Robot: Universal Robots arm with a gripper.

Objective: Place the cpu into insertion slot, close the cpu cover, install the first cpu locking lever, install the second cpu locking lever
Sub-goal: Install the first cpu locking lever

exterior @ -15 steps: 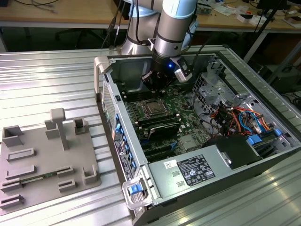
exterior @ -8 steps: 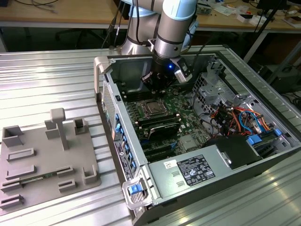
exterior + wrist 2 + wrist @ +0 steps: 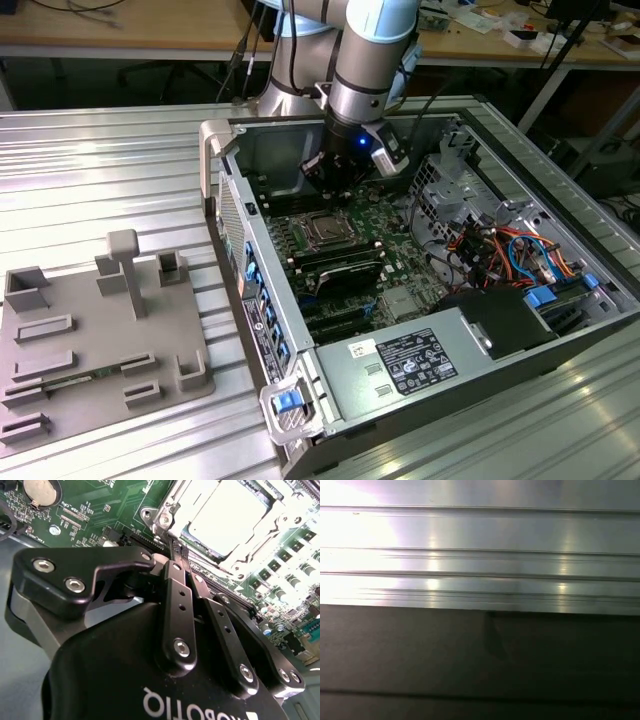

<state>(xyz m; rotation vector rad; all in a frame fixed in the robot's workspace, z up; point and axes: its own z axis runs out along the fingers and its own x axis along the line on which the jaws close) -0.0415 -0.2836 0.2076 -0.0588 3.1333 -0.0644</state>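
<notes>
The work is looking well past its 1st step: in the second wrist view the cpu (image 3: 230,515) is lying flat inside the insertion slot (image 3: 308,232), and the cpu cover (image 3: 235,560) is appearing to lie down over it, its silvery frame ringing the chip's pale top. By my judgement the arm is therefore busying itself with 1 of the 2 locking levers, though I cannot tell from these pictures whether either lever is already latched. The gripper (image 3: 177,555) is reaching toward a corner of the socket with its 2 long black fingers (image 3: 175,610) pressed together, their tips meeting just beside the socket's metal rim and with nothing that I can make out pinched between them. Lever work of this kind is, I judge, calling for a small, well-aimed push along the socket's edge, with the tips riding on thin metal and staying clear of the chip and the green circuit board (image 3: 100,505) around it. In the exterior view the arm is standing almost upright over the open computer case (image 3: 400,360), its wrist pointing straight down and the gripper (image 3: 333,190) hanging just above the socket, toward the far wall of the case, while the case itself is resting on the ribbed metal table (image 3: 120,170).
</notes>
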